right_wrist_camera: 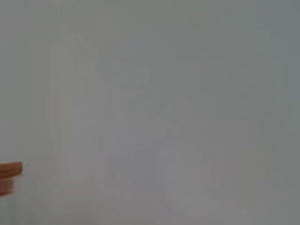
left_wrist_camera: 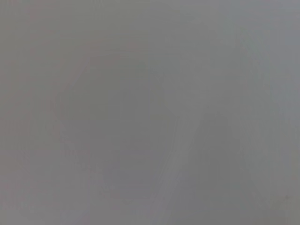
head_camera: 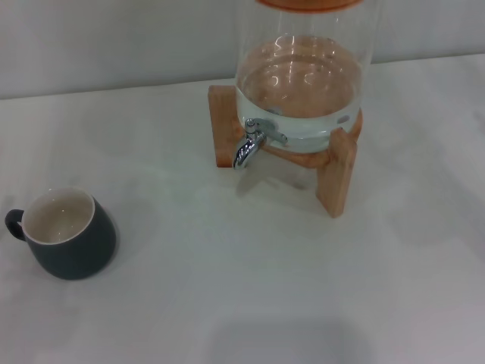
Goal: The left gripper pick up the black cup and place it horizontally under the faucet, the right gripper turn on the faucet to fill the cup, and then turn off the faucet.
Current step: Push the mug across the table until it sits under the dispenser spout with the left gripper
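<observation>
In the head view, a squat dark charcoal cup [head_camera: 67,233] with a cream-white inside and a small loop handle is seen upright at the lower left of the frame, on a pale white tabletop [head_camera: 250,288]. Well apart from it, in the upper centre, a clear glass dispenser [head_camera: 303,76] partly filled with water is carried on a light wooden stand [head_camera: 333,171], and a small shiny chrome faucet [head_camera: 250,144] projects from its lower front, spout pointing down over the bare tabletop. A plain light wall is seen behind the tabletop along the upper edge. Neither claw appears in any view, so whether either is open or closed cannot be told. The left wrist view shows only a featureless grey surface. The right wrist view shows a pale blank surface, with an orange-brown wooden edge [right_wrist_camera: 10,174] at the lower left of the frame.
</observation>
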Motion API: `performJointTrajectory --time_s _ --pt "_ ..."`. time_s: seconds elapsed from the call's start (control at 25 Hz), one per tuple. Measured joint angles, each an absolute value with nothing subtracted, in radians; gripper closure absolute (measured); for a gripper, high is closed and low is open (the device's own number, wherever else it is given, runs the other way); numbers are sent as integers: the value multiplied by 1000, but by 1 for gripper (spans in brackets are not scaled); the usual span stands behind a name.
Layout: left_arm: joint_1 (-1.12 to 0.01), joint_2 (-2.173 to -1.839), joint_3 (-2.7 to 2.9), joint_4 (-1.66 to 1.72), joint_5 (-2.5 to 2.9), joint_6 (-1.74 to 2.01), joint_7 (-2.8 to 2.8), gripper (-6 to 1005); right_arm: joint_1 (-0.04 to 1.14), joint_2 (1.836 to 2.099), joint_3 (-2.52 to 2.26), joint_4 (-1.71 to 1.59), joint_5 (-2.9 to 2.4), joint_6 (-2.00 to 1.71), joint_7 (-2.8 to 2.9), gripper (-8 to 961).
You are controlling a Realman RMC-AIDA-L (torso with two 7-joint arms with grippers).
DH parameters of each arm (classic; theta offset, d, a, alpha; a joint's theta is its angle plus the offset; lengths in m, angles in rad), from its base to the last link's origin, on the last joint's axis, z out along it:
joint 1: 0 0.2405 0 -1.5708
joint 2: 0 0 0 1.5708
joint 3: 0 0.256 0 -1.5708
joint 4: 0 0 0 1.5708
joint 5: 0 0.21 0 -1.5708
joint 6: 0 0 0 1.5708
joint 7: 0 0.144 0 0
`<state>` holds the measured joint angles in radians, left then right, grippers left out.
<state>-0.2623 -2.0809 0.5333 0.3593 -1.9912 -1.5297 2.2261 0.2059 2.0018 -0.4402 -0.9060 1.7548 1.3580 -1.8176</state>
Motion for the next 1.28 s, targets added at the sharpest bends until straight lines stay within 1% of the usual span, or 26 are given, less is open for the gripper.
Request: performJointTrajectory --time_s 0.28,0.52,0.76,1.28 --pt "-252 -2084 533 254 -2011 -1561 2405 111 208 2002 -440 -906 1755 1354 -1818 203" --pt "-223 -2086 532 133 -2118 -1607 2547 111 215 1997 -440 -906 1765 1354 -1818 203" --pt "-207 -2086 532 100 -2151 -1605 2571 111 219 1994 -440 -906 1766 1337 -1814 204" --pt "-216 -2086 540 24 -2140 -1536 2597 111 220 1994 -440 -907 1766 1331 -1811 204"
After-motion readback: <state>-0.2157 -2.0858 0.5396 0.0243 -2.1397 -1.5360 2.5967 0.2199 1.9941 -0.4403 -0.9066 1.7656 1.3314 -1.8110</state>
